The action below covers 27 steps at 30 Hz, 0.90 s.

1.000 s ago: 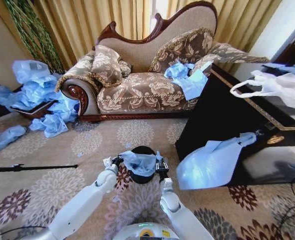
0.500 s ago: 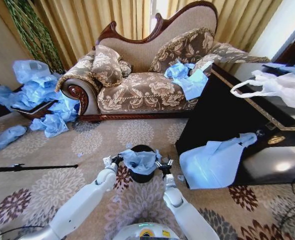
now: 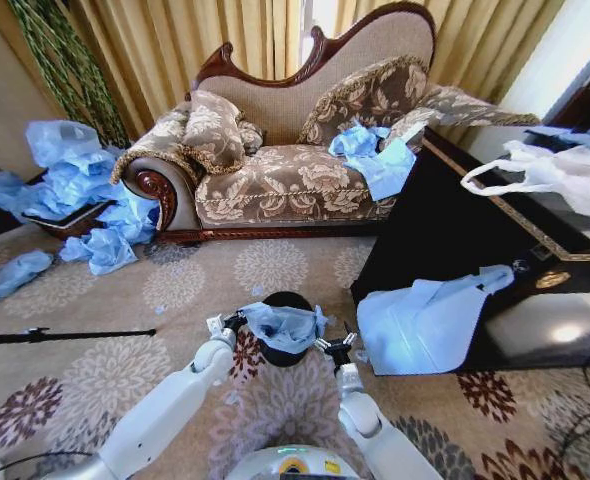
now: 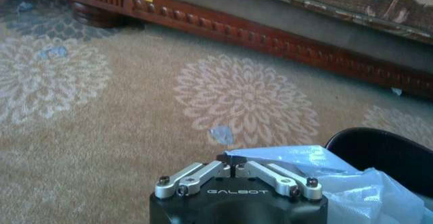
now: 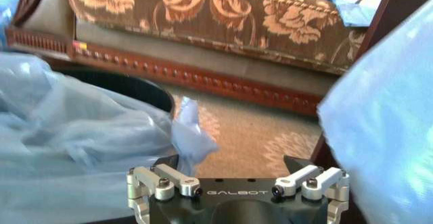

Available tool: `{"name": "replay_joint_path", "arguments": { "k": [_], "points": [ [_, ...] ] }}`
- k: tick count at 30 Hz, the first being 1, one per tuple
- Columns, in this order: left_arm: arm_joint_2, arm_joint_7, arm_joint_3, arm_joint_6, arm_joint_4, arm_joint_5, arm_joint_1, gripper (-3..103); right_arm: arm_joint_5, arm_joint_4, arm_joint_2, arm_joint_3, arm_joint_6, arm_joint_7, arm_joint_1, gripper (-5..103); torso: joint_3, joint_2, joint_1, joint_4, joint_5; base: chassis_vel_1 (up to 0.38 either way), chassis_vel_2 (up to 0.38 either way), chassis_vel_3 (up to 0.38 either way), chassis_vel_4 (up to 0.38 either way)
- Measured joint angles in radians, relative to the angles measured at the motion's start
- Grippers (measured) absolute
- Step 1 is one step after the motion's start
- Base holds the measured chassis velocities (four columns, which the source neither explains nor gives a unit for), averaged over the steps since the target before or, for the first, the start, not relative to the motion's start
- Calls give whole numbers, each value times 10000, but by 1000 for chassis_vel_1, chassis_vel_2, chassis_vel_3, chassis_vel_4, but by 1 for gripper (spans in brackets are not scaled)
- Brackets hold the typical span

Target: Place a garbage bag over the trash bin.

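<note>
The trash bin point(image 3: 286, 298) is small and black and stands on the carpet just in front of me. A light-blue garbage bag point(image 3: 283, 326) lies crumpled over its top. My left gripper point(image 3: 235, 321) is at the bin's left side, shut on the bag's edge. The left wrist view shows its tips point(image 4: 230, 159) pinched on the bag point(image 4: 325, 171) beside the bin point(image 4: 386, 148). My right gripper point(image 3: 337, 346) stands open just right of the bin, apart from the bag. In the right wrist view it point(image 5: 233, 167) holds nothing. A loose corner of the bag point(image 5: 74, 127) hangs near one finger, at the bin's right side.
A patterned sofa point(image 3: 285, 180) stands behind the bin. A black table point(image 3: 445, 230) at the right has another blue bag point(image 3: 425, 325) hanging off its edge and a white handled bag point(image 3: 545, 175) on top. More blue bags point(image 3: 70, 190) are piled at the left. A black rod point(image 3: 55, 336) lies on the carpet.
My right gripper has let go of the bag's right edge, opened, and drawn back to the right, away from the bin. The left gripper has kept its hold and stayed put.
</note>
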Motion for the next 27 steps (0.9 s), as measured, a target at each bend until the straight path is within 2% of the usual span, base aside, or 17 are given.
{"name": "replay_joint_path", "arguments": {
  "k": [10,14,19,27],
  "points": [
    [-67,42,-53,67,218,-290,-69,0,149,-820,186,-1,-103,-376,617,100,0,0,0,2,2,0,0,0,0],
    [-68,45,-47,71,230,-289,-77,0,164,-426,54,0,-226,-497,403,100,0,0,0,2,3,0,0,0,0],
    [73,98,-91,125,119,-248,-6,0,292,744,-487,116,-619,-646,-241,100,0,0,0,-5,2,0,0,0,0],
    [69,145,-118,154,84,-142,208,0,466,549,-333,-51,-905,-521,591,100,1,0,0,3,3,0,0,0,0]
  ]
}}
